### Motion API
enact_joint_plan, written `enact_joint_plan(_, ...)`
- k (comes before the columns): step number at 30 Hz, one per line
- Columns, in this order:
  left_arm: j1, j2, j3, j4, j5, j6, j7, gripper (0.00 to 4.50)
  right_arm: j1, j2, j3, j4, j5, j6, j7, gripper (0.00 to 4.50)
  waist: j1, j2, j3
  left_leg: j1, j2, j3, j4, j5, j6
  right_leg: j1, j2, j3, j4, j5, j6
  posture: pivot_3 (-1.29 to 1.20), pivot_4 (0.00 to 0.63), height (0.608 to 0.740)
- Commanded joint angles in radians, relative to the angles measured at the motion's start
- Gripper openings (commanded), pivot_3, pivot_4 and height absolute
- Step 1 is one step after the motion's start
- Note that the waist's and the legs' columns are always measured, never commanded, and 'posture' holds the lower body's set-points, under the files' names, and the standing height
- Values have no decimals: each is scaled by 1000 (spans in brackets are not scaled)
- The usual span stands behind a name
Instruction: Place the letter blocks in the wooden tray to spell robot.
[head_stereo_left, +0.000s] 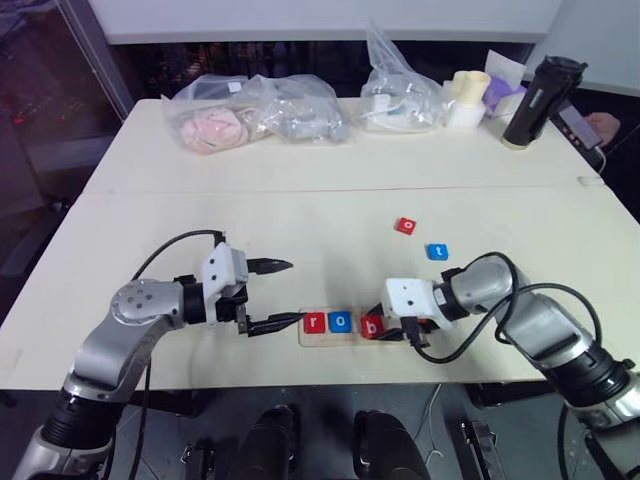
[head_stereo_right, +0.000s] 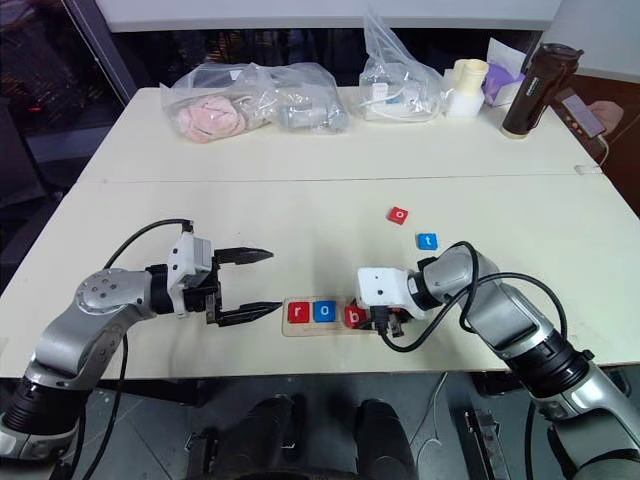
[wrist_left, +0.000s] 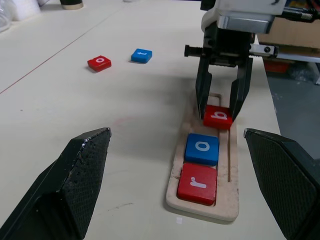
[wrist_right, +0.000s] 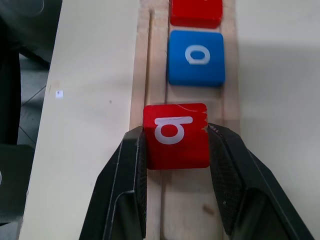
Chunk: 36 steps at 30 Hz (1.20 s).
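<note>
Your right gripper (wrist_right: 175, 145) is clamped on the red "b" block (wrist_right: 176, 135) over the wooden tray (wrist_left: 227, 200), next to blue "o" (wrist_left: 202, 148) and red "r" (wrist_left: 198, 183); the left gripper (head_stereo_left: 275, 295) sits wide open, holding nothing, beside the tray.

A pale cream table (head_stereo_left: 300, 190) is filling the room's middle, a seam running across it. Dark glass panels (head_stereo_left: 60, 90) are standing beyond its far left corner, a white ledge (head_stereo_left: 300, 20) is running behind, and dark floor (head_stereo_left: 30, 250) is showing alongside

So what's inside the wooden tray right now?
The wooden tray holds a red r, then a blue o. The right gripper holds a red b at the third spot; the wood under the tiles is hidden.
</note>
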Motion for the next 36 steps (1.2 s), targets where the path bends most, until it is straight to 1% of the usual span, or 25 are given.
enact_joint_plan(1, 0, 6, 18, -39, -8, -2, 9, 4500, -26, 15, -7, 0, -9, 1, -9, 1127, 1, 0, 0, 0, 0, 0, 0, 0, 0, 0, 0, 0, 0, 0, 0, 0, 150, 738)
enact_joint_plan(7, 2, 6, 16, -45, -11, 3, 18, 4500, -34, 34, -8, 16, -23, 6, -24, 1127, 0, 0, 0, 0, 0, 0, 0, 0, 0, 0, 0, 0, 0, 0, 0, 0, 150, 738)
enact_joint_plan(23, -15, -3, 9, -37, -8, 6, 24, 4500, -29, 38, -8, -1, -21, 49, -31, 1127, 0, 0, 0, 0, 0, 0, 0, 0, 0, 0, 0, 0, 1, 0, 0, 0, 150, 738)
enact_joint_plan(24, -16, -4, 8, -36, -8, 6, 24, 4500, -31, 38, -8, -2, -20, 51, -30, 2174, 0, 0, 0, 0, 0, 0, 0, 0, 0, 0, 0, 0, 1, 0, 0, 0, 150, 738)
enact_joint_plan(25, -17, -4, 8, -36, -8, 7, 24, 4500, -32, 38, -9, -2, -20, 52, -30, 2522, 1, 0, 0, 0, 0, 0, 1, 0, 0, 0, 0, 0, 1, 0, 0, 0, 150, 738)
enact_joint_plan(28, -17, -4, 8, -35, -8, 6, 24, 4500, -37, 38, -12, -10, -14, 60, -27, 4095, 0, 0, 0, 0, 0, 0, 0, 0, 0, 0, 0, 0, 1, 0, 0, 0, 150, 738)
enact_joint_plan(29, -17, -4, 8, -35, -8, 6, 25, 4500, -40, 38, -14, -13, -9, 64, -24, 4459, 0, 0, 0, 0, 0, 0, 0, 0, 0, 0, 0, 0, 1, 0, 0, 0, 150, 738)
enact_joint_plan(36, -21, -8, 5, -32, -7, 5, 28, 4500, -82, 54, -45, 21, -2, 60, -35, 4459, 0, 0, 0, 0, 0, 0, 1, 0, 0, 0, 0, 0, 1, 0, 0, 0, 150, 738)
